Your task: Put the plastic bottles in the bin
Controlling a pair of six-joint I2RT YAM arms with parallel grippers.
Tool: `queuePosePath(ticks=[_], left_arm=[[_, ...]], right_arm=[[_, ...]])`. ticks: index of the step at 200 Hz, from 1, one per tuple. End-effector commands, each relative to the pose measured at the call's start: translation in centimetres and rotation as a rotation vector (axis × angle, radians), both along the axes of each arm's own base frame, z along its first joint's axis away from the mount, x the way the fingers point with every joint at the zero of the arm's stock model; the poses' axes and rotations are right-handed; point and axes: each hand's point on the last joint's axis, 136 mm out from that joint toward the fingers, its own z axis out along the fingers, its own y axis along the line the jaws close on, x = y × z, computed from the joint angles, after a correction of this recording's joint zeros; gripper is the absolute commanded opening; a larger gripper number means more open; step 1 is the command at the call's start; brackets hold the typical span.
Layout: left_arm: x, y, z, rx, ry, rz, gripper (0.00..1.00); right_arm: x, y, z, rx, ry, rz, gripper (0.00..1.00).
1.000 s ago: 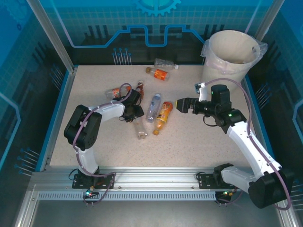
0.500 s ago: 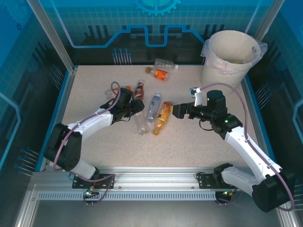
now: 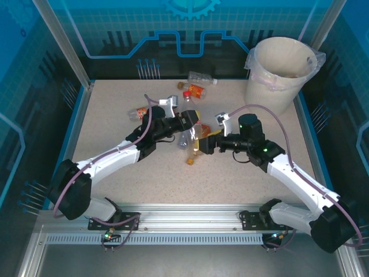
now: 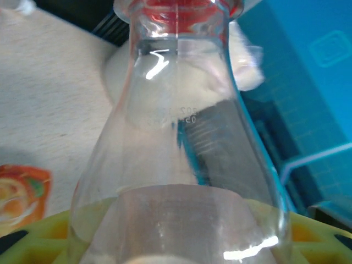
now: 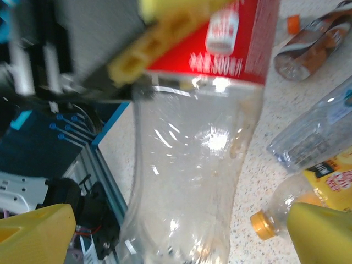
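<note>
Progress was partial: left gripper (image 3: 185, 120) was clamped on a red-labelled bottle (image 5: 187, 159) at mid-frame, right gripper (image 3: 204, 144) gaped beside it, other plastic bottles (image 3: 203, 77) lay on the table (image 3: 115, 173), bin (image 3: 271, 92) upper right.

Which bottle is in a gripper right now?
The red-labelled clear bottle, clamped in the left gripper; the other bottles lie on the table.
</note>
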Motion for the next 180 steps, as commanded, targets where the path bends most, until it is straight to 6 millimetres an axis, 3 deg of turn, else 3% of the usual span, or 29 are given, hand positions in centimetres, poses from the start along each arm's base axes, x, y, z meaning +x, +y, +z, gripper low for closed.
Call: queuePosePath(ticks=[1,57,92,118,180], left_arm=[[-1.6,-1.2,4.7,-0.092,-0.170,-0.081,0.50],[-3.1,-2.3,7.3,-0.186,-0.242,-0.146,0.50],[-3.1,-2.6,7.4,-0.187,-0.246,-0.153,0.51],[-3.0,-2.7,7.2,-0.180,-0.244,-0.154,0.51],[-2.6,-2.6,6.8,-0.160,-0.240,-0.135,0.51]], right_arm=[[-0.8,1.1,1.3,0.020,-0.036,0.064,1.00],[-0.4,2.1,2.9,0.121,-0.067,0.061,1.00],[-0.4,2.7,3.7,0.146,-0.068,0.084,0.96],[-0.2,2.5,3.8,0.131,-0.076,0.075,0.81],[-0.4,2.4,3.0,0.089,-0.060,0.083,0.59]])
